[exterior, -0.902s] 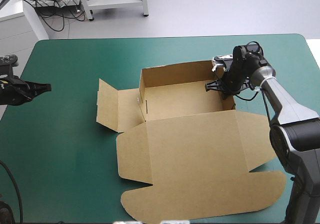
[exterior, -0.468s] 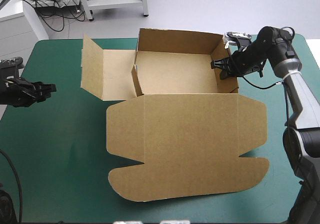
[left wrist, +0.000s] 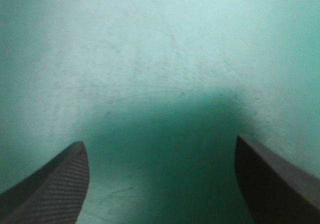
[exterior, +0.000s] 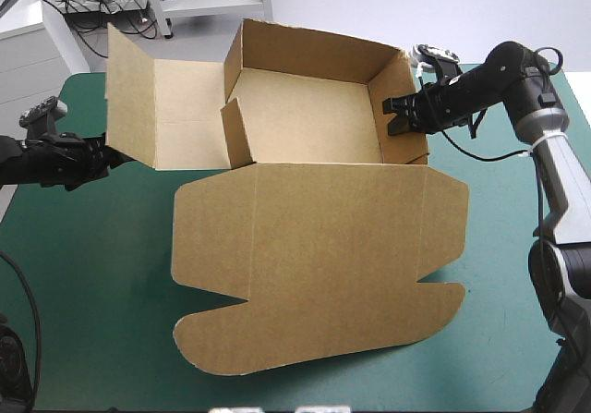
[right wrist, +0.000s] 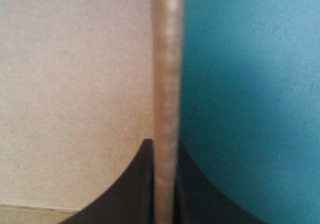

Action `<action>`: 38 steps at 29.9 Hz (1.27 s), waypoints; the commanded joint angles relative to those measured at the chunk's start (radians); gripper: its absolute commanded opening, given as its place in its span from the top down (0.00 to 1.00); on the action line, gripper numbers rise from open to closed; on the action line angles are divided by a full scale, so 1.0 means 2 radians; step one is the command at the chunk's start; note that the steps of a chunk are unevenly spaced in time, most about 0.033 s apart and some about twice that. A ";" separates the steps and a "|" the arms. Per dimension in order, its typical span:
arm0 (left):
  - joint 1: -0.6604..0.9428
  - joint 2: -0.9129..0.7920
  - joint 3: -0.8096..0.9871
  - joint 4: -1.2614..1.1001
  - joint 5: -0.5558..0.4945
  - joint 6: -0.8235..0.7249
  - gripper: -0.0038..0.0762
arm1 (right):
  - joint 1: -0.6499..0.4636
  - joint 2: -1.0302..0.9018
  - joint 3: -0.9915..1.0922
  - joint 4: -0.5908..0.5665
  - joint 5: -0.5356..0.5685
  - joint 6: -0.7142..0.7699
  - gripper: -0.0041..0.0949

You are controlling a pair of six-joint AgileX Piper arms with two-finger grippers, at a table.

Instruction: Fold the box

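Nearest the robot lies the lid (exterior: 314,265) of the brown box (exterior: 305,131), one broad sheet with rounded corner tabs, spread over the middle of the teal-green cover (exterior: 92,293). Beyond its crease the board rises into an open tray (exterior: 305,122) with walls standing on the far and right sides and the left side folded outward, the far wall (exterior: 314,53) up by the table's far edge.

Over on the left, the left gripper (exterior: 102,157) reaches in well above the cover. Its black fingers (left wrist: 55,184) are spread wide, bases toward the corners, and the left wrist view shows only bare cover and shadow between them. It grips nothing. From above, its tip is right at the lower corner of the side flap (exterior: 157,108), which stands at the outer edge of the tray's left side. Whether it touches that flap cannot be made out.

On the right, it's a firm pinch. The right gripper (exterior: 399,117) comes in from the table's right edge, and its jaws are all but pressed together on the tray's right wall (exterior: 397,99). In the right wrist view the wall's cut edge (right wrist: 167,58) runs straight up from between the fingertips of the right gripper (right wrist: 165,149), with the box's brown inner face on one side and cover on the other.
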 commanded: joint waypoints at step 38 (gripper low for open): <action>0.000 -0.107 -0.014 -0.219 0.120 0.095 0.32 | 0.129 -0.029 -0.016 -0.037 -0.117 0.051 0.98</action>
